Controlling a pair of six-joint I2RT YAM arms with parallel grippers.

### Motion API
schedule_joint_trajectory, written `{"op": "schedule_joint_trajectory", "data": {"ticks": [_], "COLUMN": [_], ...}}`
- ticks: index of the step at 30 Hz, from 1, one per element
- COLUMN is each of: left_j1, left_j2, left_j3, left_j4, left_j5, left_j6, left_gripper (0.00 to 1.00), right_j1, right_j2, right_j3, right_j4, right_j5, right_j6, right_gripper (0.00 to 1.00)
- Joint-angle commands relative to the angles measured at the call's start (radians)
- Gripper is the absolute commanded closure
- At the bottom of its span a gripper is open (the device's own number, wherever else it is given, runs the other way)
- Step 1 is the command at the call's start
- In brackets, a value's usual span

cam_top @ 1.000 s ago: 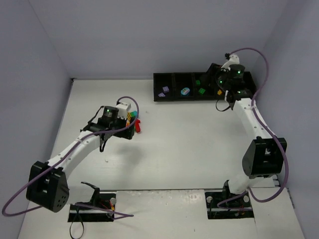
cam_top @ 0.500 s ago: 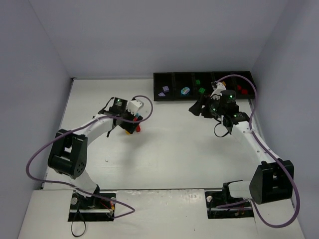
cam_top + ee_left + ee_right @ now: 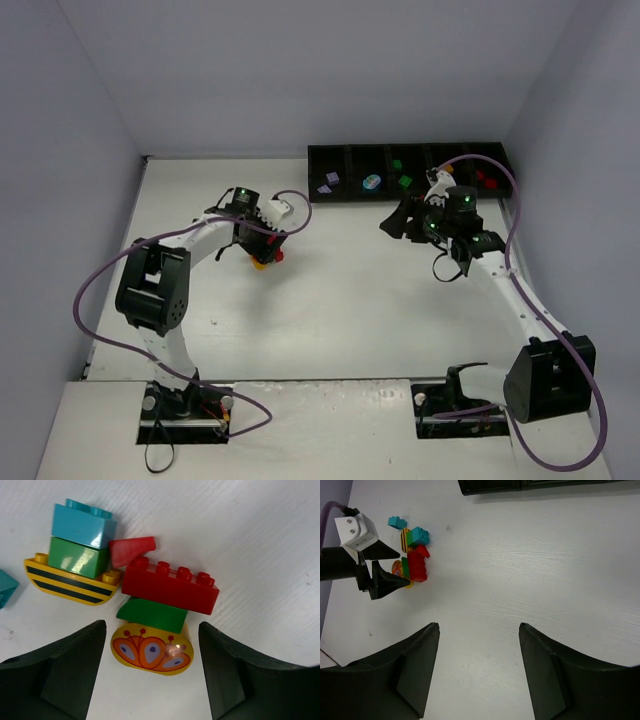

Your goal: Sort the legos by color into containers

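Observation:
In the left wrist view my left gripper (image 3: 152, 626) is open, its jaws either side of a yellow oval lego with an orange butterfly print (image 3: 152, 652). A green rounded lego (image 3: 152, 615) touches it, and a long red lego (image 3: 170, 585) touches the green one. Beyond lie a red wedge (image 3: 131, 550) and a teal (image 3: 82, 524) on green (image 3: 77, 557) stack on a yellow striped boat piece (image 3: 67, 582). From above, the left gripper (image 3: 262, 248) is at this pile. My right gripper (image 3: 395, 222) is open and empty over bare table (image 3: 478, 626). The black container tray (image 3: 315, 175) stands at the back.
The tray bins hold lilac (image 3: 328, 183), teal (image 3: 372, 183), green (image 3: 403, 180) and red (image 3: 485, 180) pieces. A loose teal piece (image 3: 396, 522) lies beyond the pile. The tray's near wall (image 3: 490, 486) shows at the top of the right wrist view. Grey walls close in the table.
My right gripper has left the tray's right bins and come left and nearer, over the table. My left arm has swung in, its gripper settling lower at the pile.

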State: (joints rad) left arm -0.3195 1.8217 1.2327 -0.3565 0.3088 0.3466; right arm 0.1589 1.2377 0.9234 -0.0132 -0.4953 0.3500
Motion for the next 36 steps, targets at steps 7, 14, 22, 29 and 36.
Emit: {"op": "schedule_joint_trajectory", "data": {"ticks": [7, 14, 22, 29, 36], "left_j1": [-0.001, -0.021, -0.023, -0.023, -0.029], "left_j2": [-0.035, -0.039, -0.013, -0.001, -0.116], "left_j3": [-0.032, -0.027, -0.002, -0.009, -0.059], "left_j4": [0.017, 0.108, 0.125, 0.122, 0.149], "left_j5": [0.064, -0.003, -0.028, -0.027, 0.03], "left_j6": [-0.026, -0.076, -0.144, -0.146, -0.133], "left_gripper": [0.35, 0.35, 0.35, 0.48, 0.74], "right_j1": [0.008, 0.021, 0.03, 0.042, 0.116], "right_j2": [0.017, 0.028, 0.003, -0.01, 0.015], "right_j3": [0.022, 0.015, -0.009, -0.018, 0.023], "right_j4": [0.036, 0.036, 0.036, 0.033, 0.022], "right_j5": [-0.029, -0.038, -0.038, -0.043, -0.072], "right_j6": [-0.005, -0.005, 0.004, 0.014, 0.035], "right_gripper": [0.39, 0.39, 0.39, 0.39, 0.39]}}
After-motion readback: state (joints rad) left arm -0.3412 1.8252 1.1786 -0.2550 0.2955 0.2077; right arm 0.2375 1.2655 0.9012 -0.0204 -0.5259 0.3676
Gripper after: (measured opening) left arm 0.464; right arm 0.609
